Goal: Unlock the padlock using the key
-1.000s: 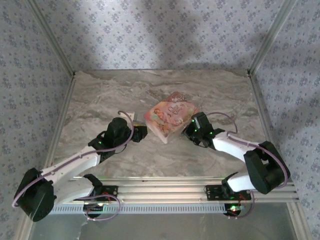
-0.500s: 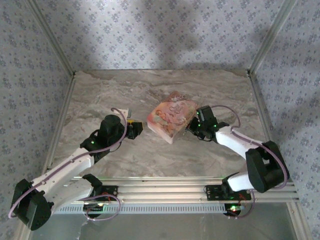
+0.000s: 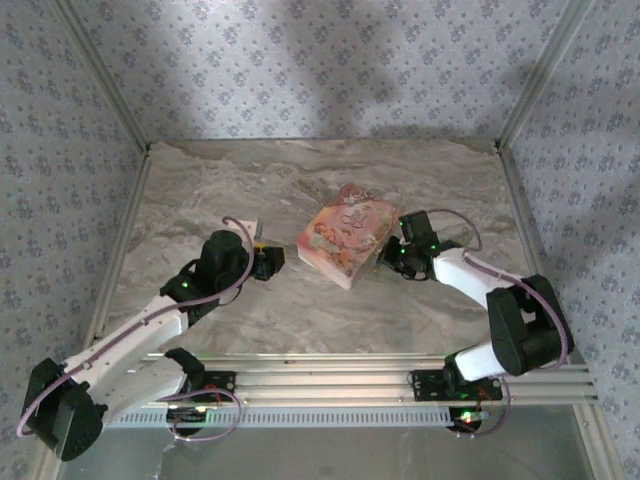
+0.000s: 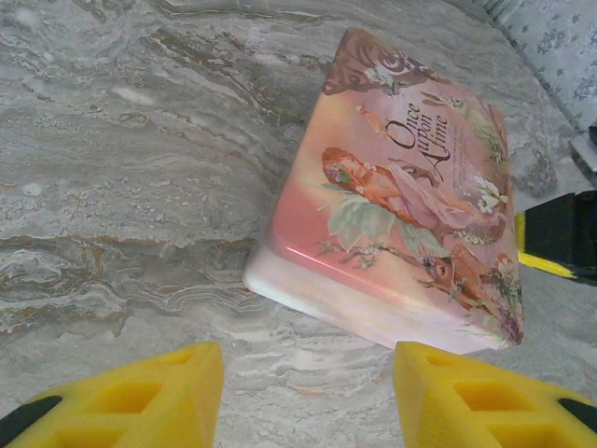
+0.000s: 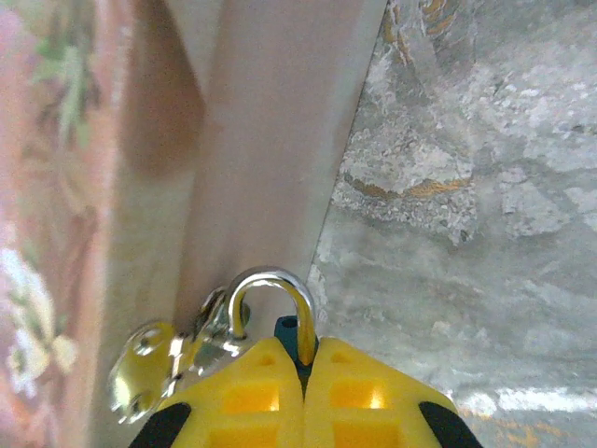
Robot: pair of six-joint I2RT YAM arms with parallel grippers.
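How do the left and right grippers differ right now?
The left gripper stands open and empty; the right gripper is shut on the padlock. The left gripper is apart from the pink box, bare table between; the right gripper is close against the box's side, by the hasp. Both are yellow-fingered and face the box.

White arms (image 3: 130, 335), black joints (image 3: 225, 262), yellow fingers (image 4: 140, 392), lilac cables (image 3: 237, 219)

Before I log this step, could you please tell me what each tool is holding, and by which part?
The right tool grips the padlock by its shackle; the left tool holds nothing.
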